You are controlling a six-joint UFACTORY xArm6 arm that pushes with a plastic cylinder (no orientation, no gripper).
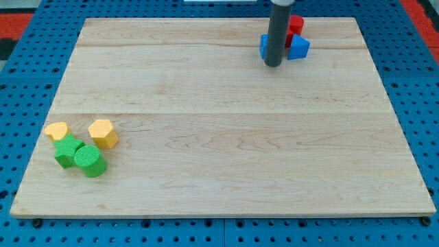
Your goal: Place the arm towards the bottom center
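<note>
Tip moving high on the board, near the view's top and a bit right of centre, nowhere close to the bottom centre. Rod standing straight up from it, dark grey, running out of sight at the view's top. No jaws on this tool, nothing gripped or carried, just a bare end close to the wood.

Right behind the tip, a tight knot of blocks. Blue block just off to the view's right of the tip, pointed like a wedge or triangle. Second blue block peeking out on the view's left side of the rod, mostly hidden, shape hard to call. Red block sitting above and to the right of the tip, half covered by the rod. Contact between tip and blue blocks impossible to confirm, though very close.

Far from the tip, down toward the view's bottom left, a second cluster. Yellow block at the far left, rounded, heart-like. Yellow hexagon block just to its right, apart from it. Green block below those two, star-like, touching the green cylinder lying beside it.

Wooden board pale and wide below the tip, set on a blue pegboard.
</note>
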